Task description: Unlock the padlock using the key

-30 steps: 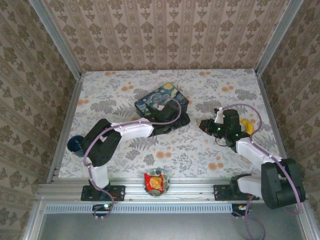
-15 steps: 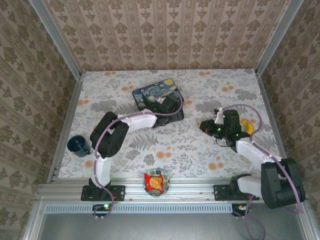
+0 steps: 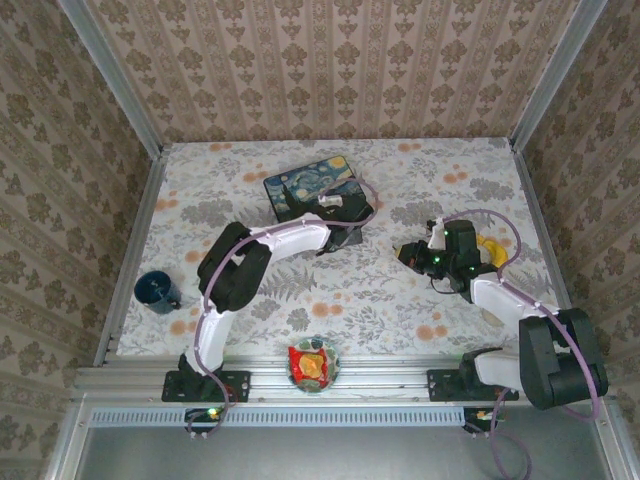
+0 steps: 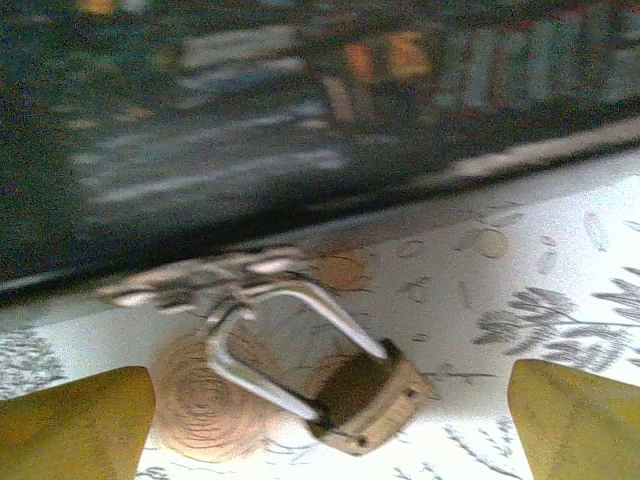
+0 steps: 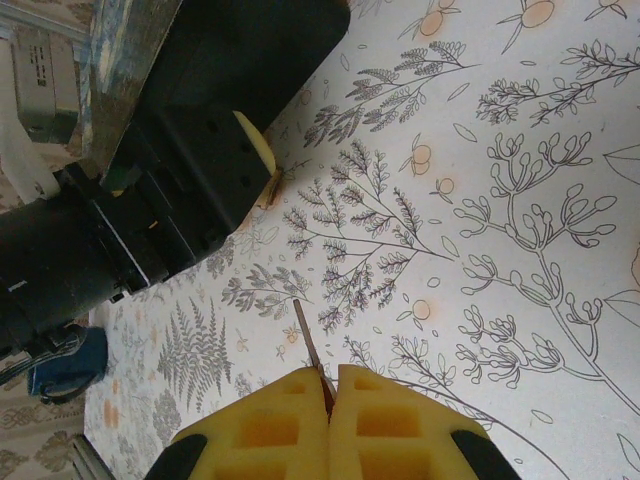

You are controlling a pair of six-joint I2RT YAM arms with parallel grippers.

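From above, the left gripper (image 3: 345,228) lay at the near edge of the Starry Night tin (image 3: 305,185), and the right gripper (image 3: 410,252) sat well apart over the floral table (image 3: 400,300). The left wrist camera showed that gripper's pads (image 4: 75,425) spread wide, with the brass padlock (image 4: 372,400) lying untouched between them on the table, near the tin. The right wrist camera showed the jaws pressed together on a thin key (image 5: 308,345).

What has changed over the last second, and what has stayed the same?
The left arm swung its elbow rightward and carried the left gripper slightly farther out to the tin's near edge, with its open fingers on either side of the padlock. The tin seems nudged slightly away. The right gripper stayed put, shut on the key.
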